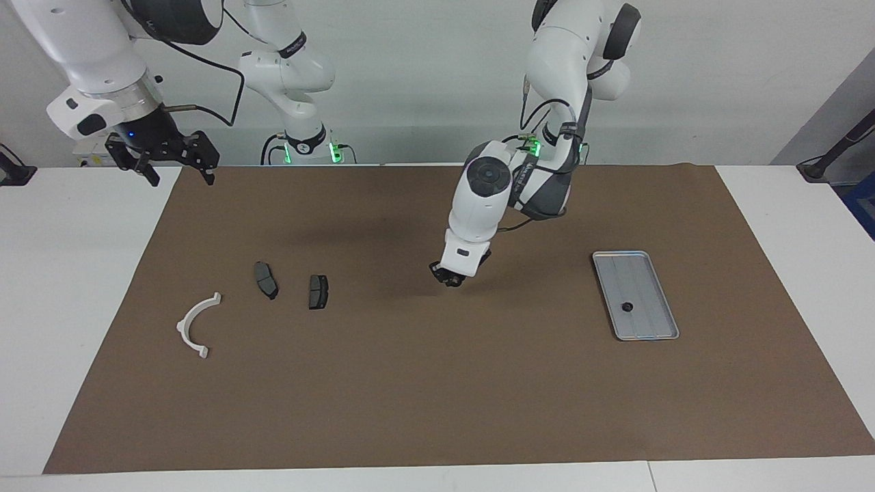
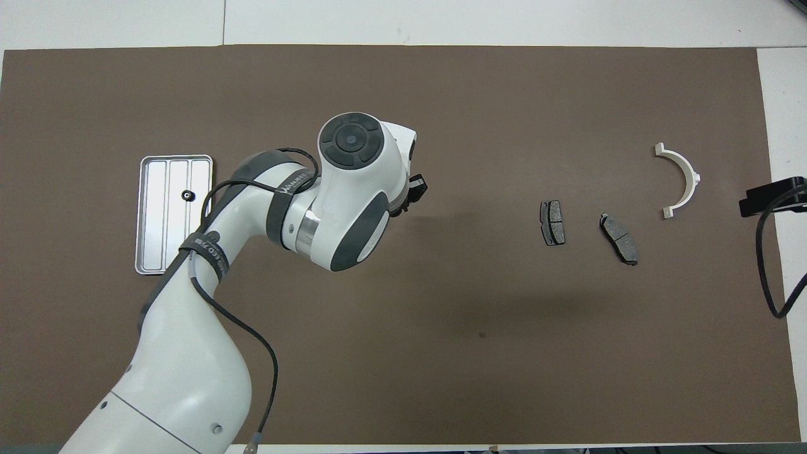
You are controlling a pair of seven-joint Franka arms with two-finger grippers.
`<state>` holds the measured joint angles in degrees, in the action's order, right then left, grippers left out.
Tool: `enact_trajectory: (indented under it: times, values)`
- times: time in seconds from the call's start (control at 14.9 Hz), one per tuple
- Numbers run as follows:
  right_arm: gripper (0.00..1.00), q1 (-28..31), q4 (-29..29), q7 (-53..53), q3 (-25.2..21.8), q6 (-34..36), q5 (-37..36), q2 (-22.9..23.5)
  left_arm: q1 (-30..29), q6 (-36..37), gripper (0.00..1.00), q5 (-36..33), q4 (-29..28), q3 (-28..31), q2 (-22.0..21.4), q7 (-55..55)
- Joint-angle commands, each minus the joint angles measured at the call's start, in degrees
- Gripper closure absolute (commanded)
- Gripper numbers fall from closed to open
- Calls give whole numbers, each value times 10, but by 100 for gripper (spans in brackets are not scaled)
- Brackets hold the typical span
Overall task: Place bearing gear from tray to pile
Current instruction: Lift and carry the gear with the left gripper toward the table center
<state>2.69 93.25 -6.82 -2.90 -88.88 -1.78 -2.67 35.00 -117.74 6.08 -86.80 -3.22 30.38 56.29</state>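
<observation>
Brown matting (image 1: 437,396) is covering most of the white tabletop (image 1: 41,307), and the loose parts are lying on it. Toward the left arm's end, the silver metal tray (image 1: 601,263) is lying flat, and a small dark gear (image 1: 625,307) is sitting in it, somewhat toward the end of the tray farther from the robots. Toward the right arm's end, the pile is lying as three separate pieces: two dark grey brake pads (image 1: 266,279) (image 1: 318,292) are lying near each other without touching. A white half-ring bracket (image 1: 183,325) is lying beside them, a little farther from the robots and closer to the edge of the matting. The left arm is reaching out from its base, and the left gripper (image 1: 448,279) is hanging low over bare matting between the tray and the brake pads, well apart from both. Its wrist is hiding most of it, so I cannot tell how far it is closed or whether it is carrying anything. The right arm is waiting, and the right gripper (image 1: 164,160) is hanging spread wide and empty high above its own end of the table.
</observation>
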Motion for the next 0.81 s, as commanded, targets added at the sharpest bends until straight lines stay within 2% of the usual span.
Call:
enact_trajectory:
  times: [0.0, 0.74]
  values:
    - [0, 9, 25, -11, 4, -34, 3, -13, 42, 24, 82, -7, 86, 25, 79, 29]
    - [0, 7, 25, -5, 4, -32, 3, -12, 56, 8, 81, -17, 52, 31, 79, 33]
